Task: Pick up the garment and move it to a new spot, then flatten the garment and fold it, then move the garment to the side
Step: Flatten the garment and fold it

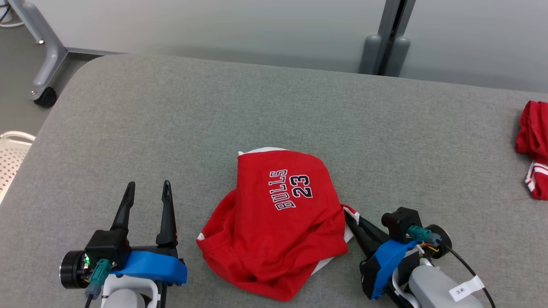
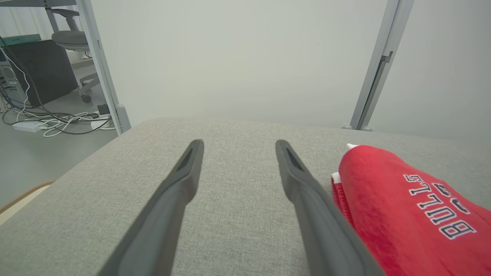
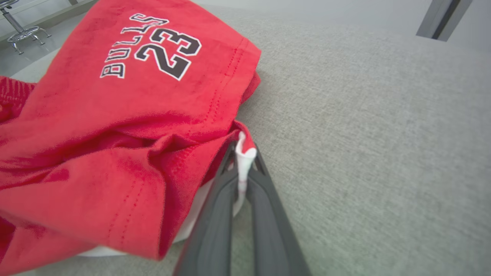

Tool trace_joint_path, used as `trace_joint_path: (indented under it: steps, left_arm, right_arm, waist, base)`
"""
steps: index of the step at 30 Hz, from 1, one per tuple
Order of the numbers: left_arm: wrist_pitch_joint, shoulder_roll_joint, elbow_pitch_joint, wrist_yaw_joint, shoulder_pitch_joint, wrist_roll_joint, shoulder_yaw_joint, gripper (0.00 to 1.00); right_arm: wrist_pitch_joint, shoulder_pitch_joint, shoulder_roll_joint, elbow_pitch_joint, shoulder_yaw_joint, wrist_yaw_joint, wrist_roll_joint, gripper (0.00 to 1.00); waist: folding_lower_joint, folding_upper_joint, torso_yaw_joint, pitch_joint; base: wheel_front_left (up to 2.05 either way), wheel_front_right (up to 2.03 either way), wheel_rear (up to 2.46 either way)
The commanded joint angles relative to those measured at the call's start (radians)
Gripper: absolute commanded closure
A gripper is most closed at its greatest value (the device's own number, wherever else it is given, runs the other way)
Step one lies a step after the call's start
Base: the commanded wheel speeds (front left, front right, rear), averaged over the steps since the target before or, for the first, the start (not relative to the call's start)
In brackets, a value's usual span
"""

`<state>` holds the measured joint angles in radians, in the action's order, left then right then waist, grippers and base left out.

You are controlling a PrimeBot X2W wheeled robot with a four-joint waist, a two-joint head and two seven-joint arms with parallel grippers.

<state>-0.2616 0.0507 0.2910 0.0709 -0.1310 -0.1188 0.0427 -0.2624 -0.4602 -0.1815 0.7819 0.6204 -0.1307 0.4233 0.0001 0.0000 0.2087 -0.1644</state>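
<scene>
Garment [image 1: 274,222]: crumpled; pick-up step in hand, I judge;
Right gripper [image 1: 347,214]: clamped on its edge;
Left gripper [image 1: 147,188]: spread, empty;
Next: drag edge right, stretch it out

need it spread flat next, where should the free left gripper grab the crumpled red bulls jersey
Probably the white-tipped left corner of the crumpled red Bulls jersey, approached low from the robot's left. It lies exposed on the grey fabric table nearest the open left gripper, opposite the trim the right gripper pinches.
</scene>
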Motion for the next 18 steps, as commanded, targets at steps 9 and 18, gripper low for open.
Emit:
trace_joint_path:
  steps: [9, 18]
  left_arm:
    - [-0.005, -0.001, 0.002, -0.007, 0.036, -0.009, -0.016, 0.00]
    - [-0.005, 0.000, -0.005, -0.014, 0.044, -0.013, -0.013, 0.00]
  right_arm:
    - [-0.003, 0.083, -0.059, -0.081, -0.196, 0.000, 0.058, 1.00]
    - [-0.003, 0.259, -0.077, -0.155, -0.460, 0.000, 0.076, 1.00]
  waist:
    - [-0.0001, 0.0000, -0.066, 0.042]
    - [-0.0001, 0.0000, -0.112, 0.054]
  base:
    - [0.00, 0.00, 0.00]
    - [0.00, 0.00, 0.00]
